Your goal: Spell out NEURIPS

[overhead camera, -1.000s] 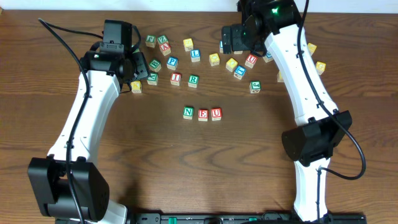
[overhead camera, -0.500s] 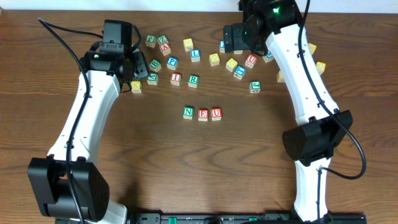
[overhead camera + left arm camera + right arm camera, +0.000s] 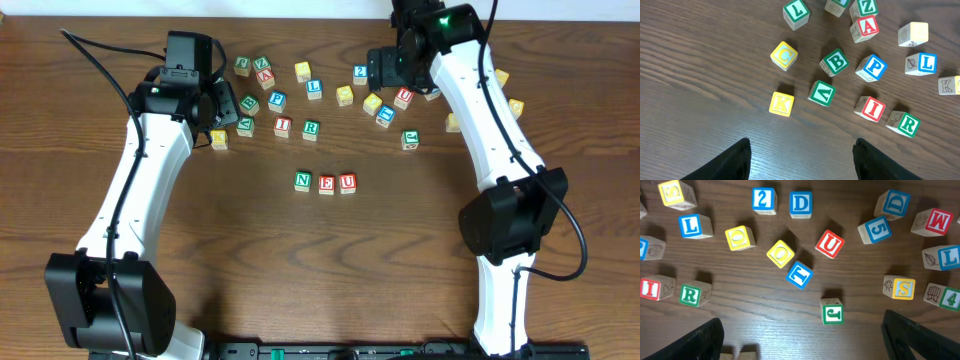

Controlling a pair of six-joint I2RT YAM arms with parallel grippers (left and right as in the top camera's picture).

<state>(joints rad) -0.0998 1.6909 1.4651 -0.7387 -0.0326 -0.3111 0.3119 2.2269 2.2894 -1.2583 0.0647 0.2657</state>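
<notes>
NEURIPS is standing part-built: green N (image 3: 303, 180), red E (image 3: 326, 184) and red U (image 3: 347, 183) are sitting side by side at the middle of the table (image 3: 250, 260), beginning the word. Green R (image 3: 903, 123), red I (image 3: 870, 108) and blue P (image 3: 871, 67) are lying in the far scatter below the left gripper (image 3: 802, 162), which is hovering with jaws spread and empty, probably lining up R. The right gripper (image 3: 805, 345) is hovering likewise spread and empty near a yellow S (image 3: 903, 288). No container is showing.

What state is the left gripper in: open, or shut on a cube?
Open and empty. In the left wrist view, the left gripper has its fingers far apart, with only bare table between them.
</notes>
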